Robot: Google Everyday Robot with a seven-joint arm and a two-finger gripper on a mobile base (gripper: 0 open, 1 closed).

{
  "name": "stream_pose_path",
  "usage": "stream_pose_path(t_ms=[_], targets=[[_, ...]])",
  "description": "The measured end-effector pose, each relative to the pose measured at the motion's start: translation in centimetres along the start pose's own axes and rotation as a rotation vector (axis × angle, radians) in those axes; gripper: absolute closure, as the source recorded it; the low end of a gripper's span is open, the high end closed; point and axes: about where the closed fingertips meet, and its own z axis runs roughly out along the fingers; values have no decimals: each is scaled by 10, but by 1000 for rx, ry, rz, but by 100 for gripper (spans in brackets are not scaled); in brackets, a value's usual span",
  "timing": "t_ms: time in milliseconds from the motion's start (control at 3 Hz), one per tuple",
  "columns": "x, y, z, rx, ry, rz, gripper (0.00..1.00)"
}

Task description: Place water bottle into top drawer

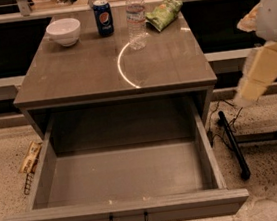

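At bench rear stood water bottle, long axis vertical. Hand hung at far right, well apart; bottle lay to its left, farther back. Hand's state: open. Top drawer lay open below.

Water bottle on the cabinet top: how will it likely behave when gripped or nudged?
The water bottle stands tall and narrow, so a push high up would likely tip it. Its clear plastic may flex under a squeeze. Once on its side, it could roll. The tool hangs at the right edge, apart from it.
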Motion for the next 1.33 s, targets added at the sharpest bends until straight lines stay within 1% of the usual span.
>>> stream_pose_path(t_ms=[333, 667, 1000, 1333], targets=[[-31, -38, 34, 18, -192, 151, 0], [-56, -70, 65, 48, -328, 253, 0], [-81, -111, 114, 145, -401, 328, 0], [-88, -121, 104, 188, -436, 327, 0]])
